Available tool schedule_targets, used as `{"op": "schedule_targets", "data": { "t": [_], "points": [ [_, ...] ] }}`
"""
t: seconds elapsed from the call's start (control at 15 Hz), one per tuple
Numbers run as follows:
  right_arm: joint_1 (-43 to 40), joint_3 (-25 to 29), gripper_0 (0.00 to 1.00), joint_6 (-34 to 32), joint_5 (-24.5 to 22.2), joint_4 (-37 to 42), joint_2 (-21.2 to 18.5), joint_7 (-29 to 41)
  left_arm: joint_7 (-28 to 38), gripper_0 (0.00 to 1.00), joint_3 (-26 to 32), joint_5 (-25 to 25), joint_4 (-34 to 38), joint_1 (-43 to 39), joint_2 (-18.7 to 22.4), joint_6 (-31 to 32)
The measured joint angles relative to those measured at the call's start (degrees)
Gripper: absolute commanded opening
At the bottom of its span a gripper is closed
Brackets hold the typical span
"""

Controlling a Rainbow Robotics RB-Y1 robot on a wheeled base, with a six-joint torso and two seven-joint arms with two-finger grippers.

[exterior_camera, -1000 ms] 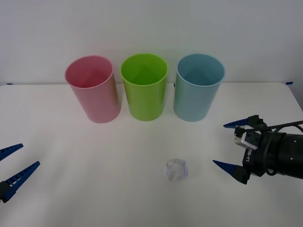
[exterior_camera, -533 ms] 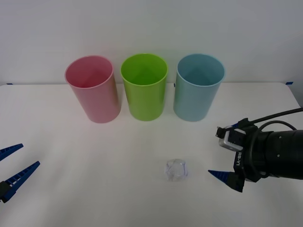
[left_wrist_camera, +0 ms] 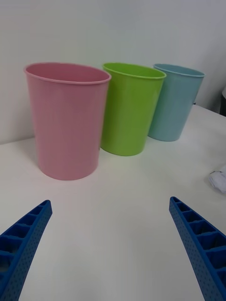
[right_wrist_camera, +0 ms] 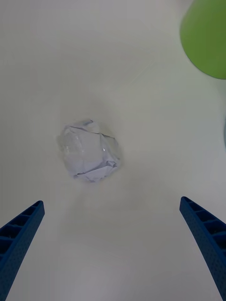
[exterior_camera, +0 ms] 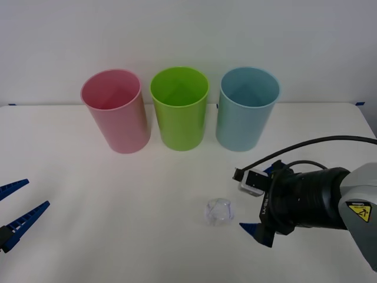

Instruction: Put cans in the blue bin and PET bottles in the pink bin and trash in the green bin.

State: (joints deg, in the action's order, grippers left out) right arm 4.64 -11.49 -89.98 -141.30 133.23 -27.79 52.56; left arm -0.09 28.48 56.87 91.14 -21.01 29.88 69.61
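Three bins stand in a row at the back of the white table: the pink bin [exterior_camera: 115, 112] [left_wrist_camera: 66, 117], the green bin [exterior_camera: 179, 109] [left_wrist_camera: 132, 108] [right_wrist_camera: 207, 37] and the blue bin [exterior_camera: 247, 109] [left_wrist_camera: 176, 101]. The trash [exterior_camera: 218, 211] [right_wrist_camera: 89, 151] [left_wrist_camera: 219, 178], a small wad of crumpled clear film, lies on the table in front of the green and blue bins. My right gripper [exterior_camera: 254, 198] [right_wrist_camera: 111, 201] is open just right of the wad, its fingers pointing at it and apart from it. My left gripper [exterior_camera: 38, 193] [left_wrist_camera: 110, 201] rests open at the front left, holding nothing.
A white wall rises behind the bins. The table [exterior_camera: 147, 194] is bare between the bins and the wad. A black cable [exterior_camera: 306, 144] arcs over my right arm.
My right gripper has moved left toward the trash and turned, closing most of the gap. The left arm, bins and wad have stayed put.
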Motion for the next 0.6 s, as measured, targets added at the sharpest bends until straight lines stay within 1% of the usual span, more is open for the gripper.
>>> {"op": "schedule_targets", "data": {
  "t": [0.27,0.6],
  "points": [
    [1.55,-1.37,1.00,-0.02,-1.57,-3.58,2.86,-0.05,0.00,0.86,0.00,0.00,0.00,0.00,0.00,0.00],
    [3.94,-3.97,1.00,-0.02,-4.26,-8.56,5.32,0.12,0.00,0.85,0.00,0.00,0.00,0.00,0.00,0.00]
  ]
}}
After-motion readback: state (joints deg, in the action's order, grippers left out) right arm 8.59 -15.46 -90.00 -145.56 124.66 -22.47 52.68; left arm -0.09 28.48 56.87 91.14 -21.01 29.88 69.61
